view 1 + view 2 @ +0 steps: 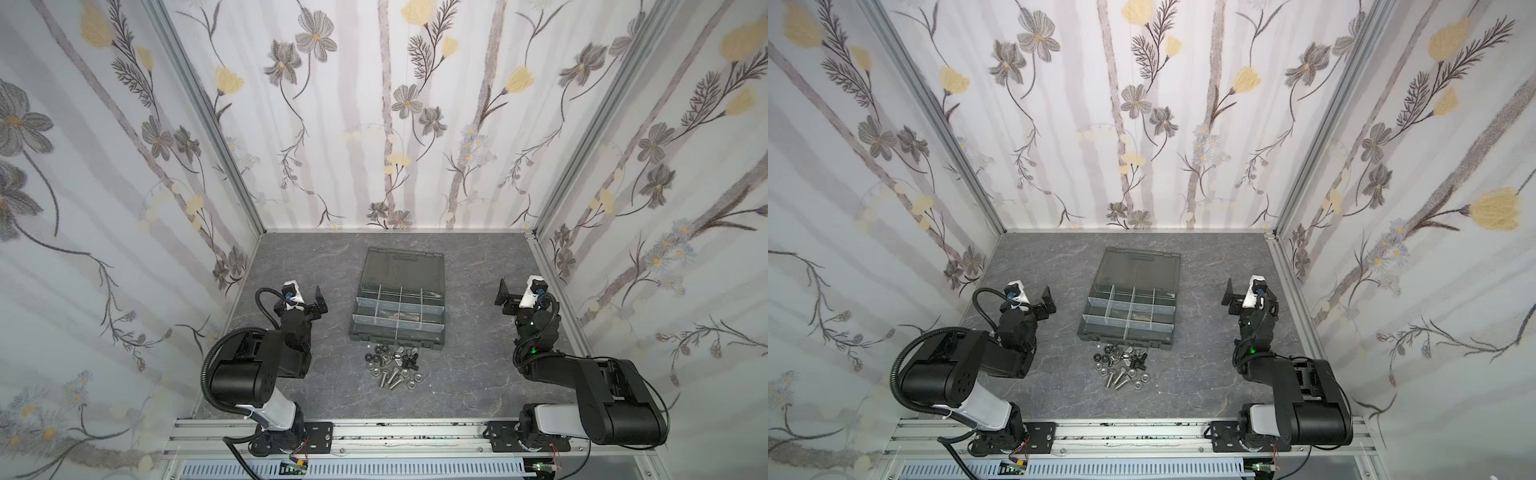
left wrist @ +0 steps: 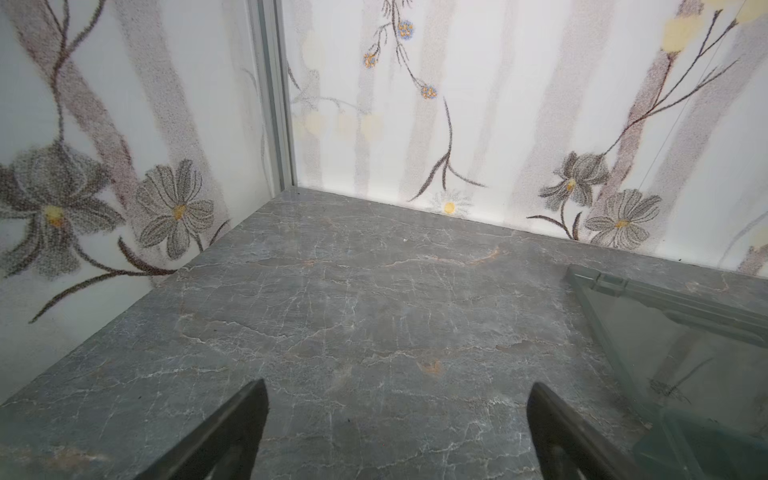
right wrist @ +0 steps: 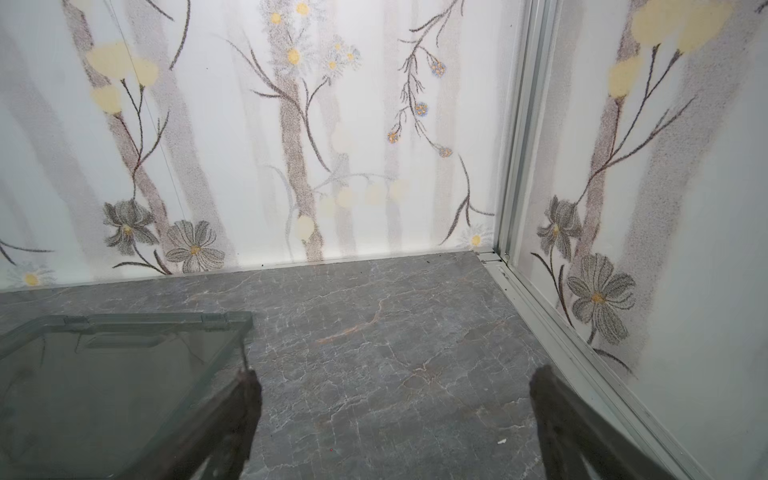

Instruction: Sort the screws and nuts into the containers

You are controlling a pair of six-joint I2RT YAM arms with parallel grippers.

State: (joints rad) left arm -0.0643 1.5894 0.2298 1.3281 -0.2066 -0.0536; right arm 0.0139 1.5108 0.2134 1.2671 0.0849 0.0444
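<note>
A loose pile of silver screws and silver and black nuts lies on the grey marbled table, just in front of the dark grey organiser case. Its containers are split by pale dividers, and its smoky lid lies open flat behind. My left gripper hangs open left of the case, holding nothing. My right gripper hangs open right of it, also holding nothing. The pile does not show in either wrist view.
Flower-patterned walls close the table at the back and on both sides, with aluminium corner posts. A metal rail carrying both arm bases runs along the front edge. Bare tabletop lies under each gripper.
</note>
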